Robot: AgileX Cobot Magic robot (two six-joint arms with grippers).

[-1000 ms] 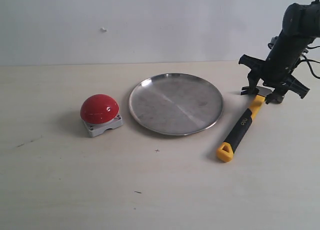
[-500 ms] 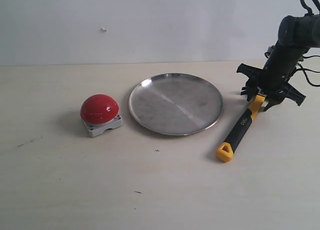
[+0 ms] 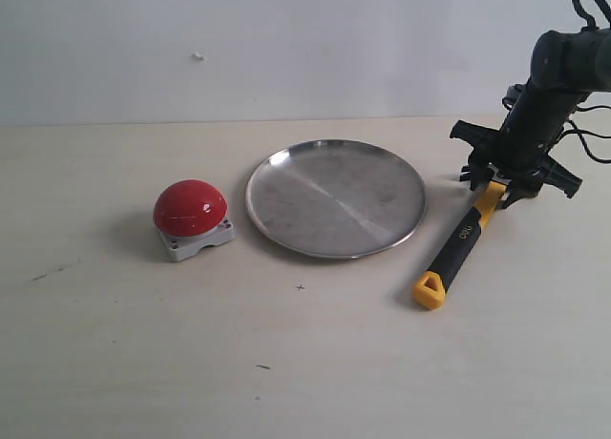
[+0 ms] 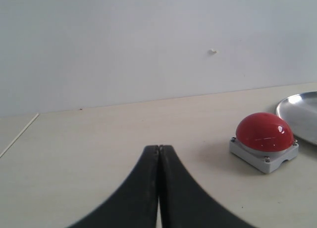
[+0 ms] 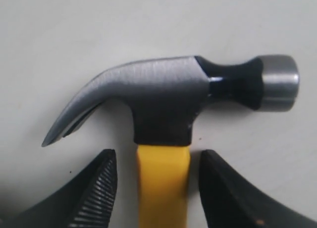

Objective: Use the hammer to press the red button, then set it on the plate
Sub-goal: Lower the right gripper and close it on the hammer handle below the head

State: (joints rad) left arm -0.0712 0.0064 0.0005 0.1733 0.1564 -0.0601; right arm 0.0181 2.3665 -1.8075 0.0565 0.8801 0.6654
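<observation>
A bare tabletop point(image 3: 143, 363) and blank wall point(image 3: 286, 48) suggest a lab

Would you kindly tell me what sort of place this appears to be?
Probably a robot test bench: a pale tabletop against a blank wall, holding a hammer, red button and metal plate.

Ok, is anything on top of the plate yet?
No. The plate is bare, nothing hidden. The hammer lies beside it, open right gripper straddling its neck.

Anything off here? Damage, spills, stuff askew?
Nothing stands out. The hammer lies flat beside the plate, with the right gripper open astride its yellow neck. The red button sits upright on its base; the plate is only scuffed.
</observation>
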